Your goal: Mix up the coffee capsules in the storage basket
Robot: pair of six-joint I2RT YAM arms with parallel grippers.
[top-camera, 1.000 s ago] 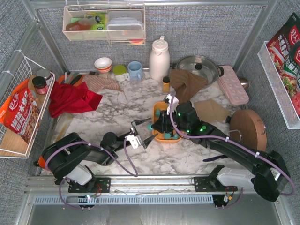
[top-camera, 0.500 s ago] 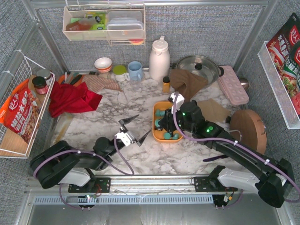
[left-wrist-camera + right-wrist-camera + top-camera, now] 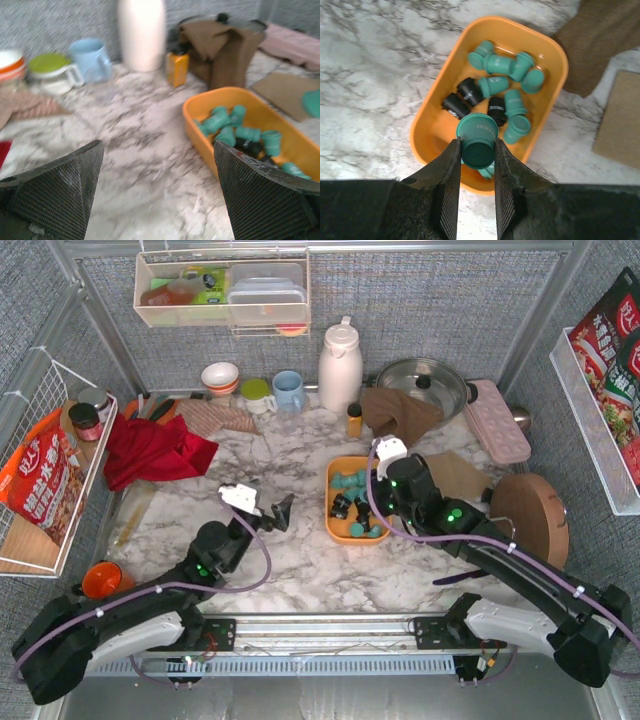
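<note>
The orange storage basket (image 3: pixel 331 502) lies mid-table and holds several coffee capsules (image 3: pixel 349 482), mostly teal with a few black. My right gripper (image 3: pixel 376 503) hangs over the basket's right side. In the right wrist view this right gripper (image 3: pixel 476 143) is shut on one teal capsule (image 3: pixel 478 133), held above the basket (image 3: pixel 428 127) and the loose capsules (image 3: pixel 496 64). My left gripper (image 3: pixel 262 506) stands open over bare marble to the left of the basket. Nothing lies between the jaws of that left gripper (image 3: pixel 157 147); the basket (image 3: pixel 234 93) and capsules (image 3: pixel 224 123) sit to its right.
Behind the basket stand a small amber bottle (image 3: pixel 354 420), a white thermos (image 3: pixel 339 365), a brown cloth (image 3: pixel 400 410) and a pot (image 3: pixel 421 386). Cardboard (image 3: pixel 452 476), a pink tray (image 3: pixel 497 420) and a round wooden board (image 3: pixel 528 516) lie right. A red cloth (image 3: pixel 150 451) and an orange cup (image 3: pixel 99 578) lie left.
My left gripper has drawn back from the basket to the left and opened wide. My right gripper has shifted slightly right and back over the basket, still holding the teal capsule.
</note>
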